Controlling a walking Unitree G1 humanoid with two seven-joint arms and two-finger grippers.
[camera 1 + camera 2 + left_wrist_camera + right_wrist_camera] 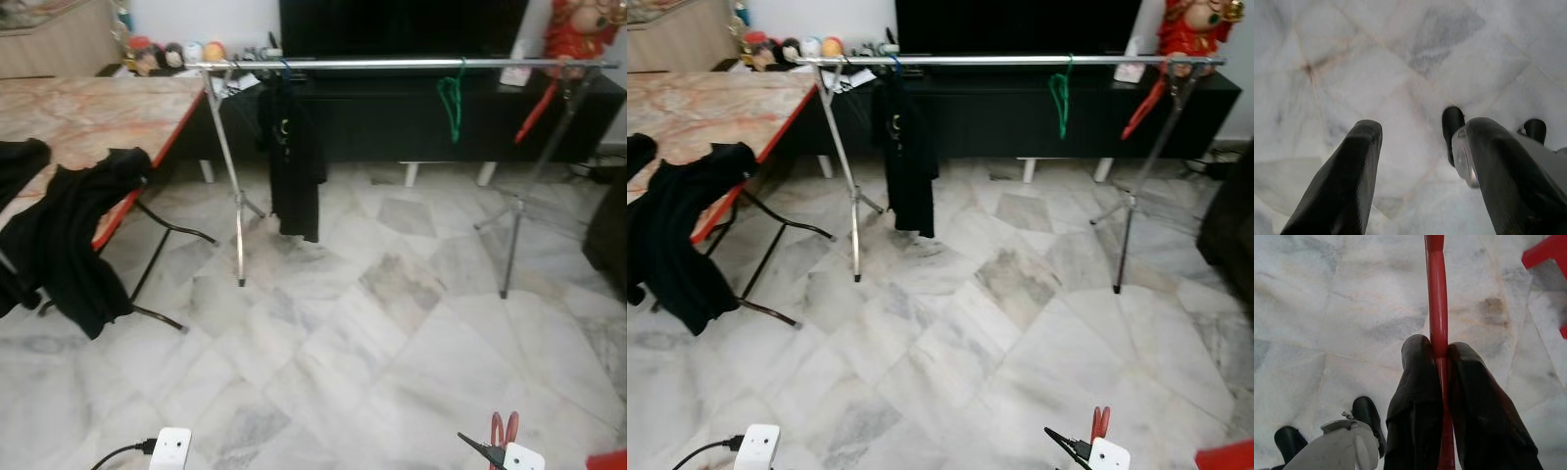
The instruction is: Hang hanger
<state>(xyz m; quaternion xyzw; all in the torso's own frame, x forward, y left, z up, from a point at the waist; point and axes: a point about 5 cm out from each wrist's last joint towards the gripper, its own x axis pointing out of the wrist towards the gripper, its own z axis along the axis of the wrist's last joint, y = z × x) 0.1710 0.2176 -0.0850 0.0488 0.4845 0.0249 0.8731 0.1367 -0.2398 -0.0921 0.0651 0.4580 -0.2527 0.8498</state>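
You will find no text, label, brand, number or sign that can be read in any of these views. The black garment hanging on the clothes rail carries a small pale mark on its front, but it is too small and blurred for you to make out as letters. The items on the far cabinet behind the rail are likewise too blurred to read.

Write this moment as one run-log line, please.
right gripper: shut on red hanger | left gripper: open, idle | rail: ahead, not reached
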